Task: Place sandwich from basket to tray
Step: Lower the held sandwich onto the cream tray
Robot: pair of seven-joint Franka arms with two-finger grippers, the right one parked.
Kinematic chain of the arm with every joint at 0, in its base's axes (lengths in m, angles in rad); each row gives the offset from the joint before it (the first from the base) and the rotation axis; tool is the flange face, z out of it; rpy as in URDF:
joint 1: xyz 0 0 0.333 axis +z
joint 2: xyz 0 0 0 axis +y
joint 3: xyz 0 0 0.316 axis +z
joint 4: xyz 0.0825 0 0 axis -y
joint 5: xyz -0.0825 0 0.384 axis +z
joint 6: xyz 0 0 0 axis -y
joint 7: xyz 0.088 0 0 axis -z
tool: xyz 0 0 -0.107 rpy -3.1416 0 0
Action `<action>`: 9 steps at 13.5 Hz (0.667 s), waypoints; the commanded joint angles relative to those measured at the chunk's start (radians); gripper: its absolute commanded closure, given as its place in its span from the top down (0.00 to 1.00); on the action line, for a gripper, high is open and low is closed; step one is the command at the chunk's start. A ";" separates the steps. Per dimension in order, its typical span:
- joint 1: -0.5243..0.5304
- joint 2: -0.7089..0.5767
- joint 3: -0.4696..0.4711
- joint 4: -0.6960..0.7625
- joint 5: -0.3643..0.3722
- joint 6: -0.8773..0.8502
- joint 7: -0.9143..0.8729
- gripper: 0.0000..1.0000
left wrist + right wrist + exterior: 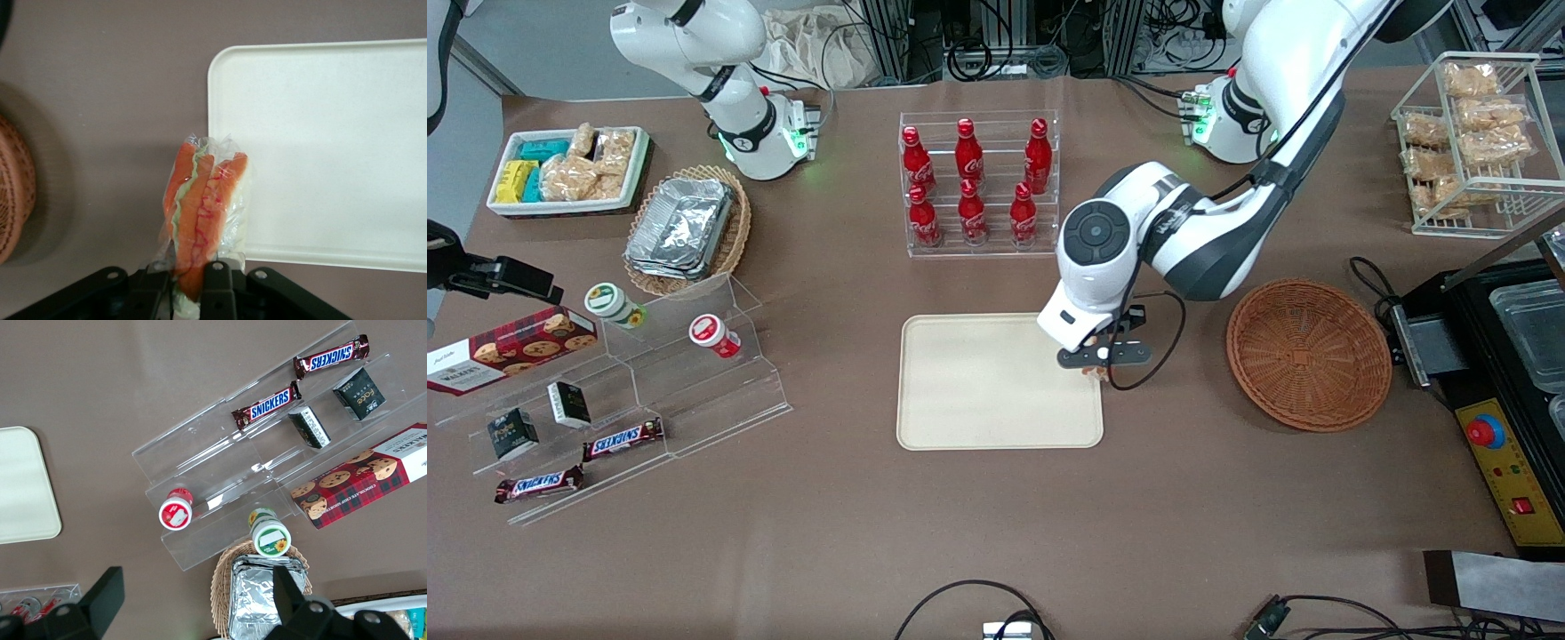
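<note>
Gripper (1104, 356) with wrapped, unlabelled sandwich (202, 212) at tray (978, 391) edge

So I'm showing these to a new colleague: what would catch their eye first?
Probably the gripper at the tray's edge, shut on the wrapped sandwich with its orange filling showing. Next, the emptied reddish wicker basket beside the tray, toward the working arm's end, and the red cola bottles racked farther from the camera.

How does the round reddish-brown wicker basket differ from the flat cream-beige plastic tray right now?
The round reddish-brown wicker basket is woven and bowl-shaped; the flat cream-beige plastic tray is smooth, rectangular and low-rimmed. The basket lies toward the working arm's end; the tray sits mid-table. The gripper holds the wrapped sandwich in its jaws above the tray's edge, apart from the basket. Both hold nothing.
</note>
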 commanded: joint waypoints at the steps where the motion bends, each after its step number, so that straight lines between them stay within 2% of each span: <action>1: -0.043 0.069 0.001 0.077 0.045 -0.020 -0.037 0.04; 3: -0.054 0.094 0.001 0.080 0.076 0.000 -0.041 0.05; 9: -0.077 0.143 0.003 0.081 0.107 0.066 -0.028 0.07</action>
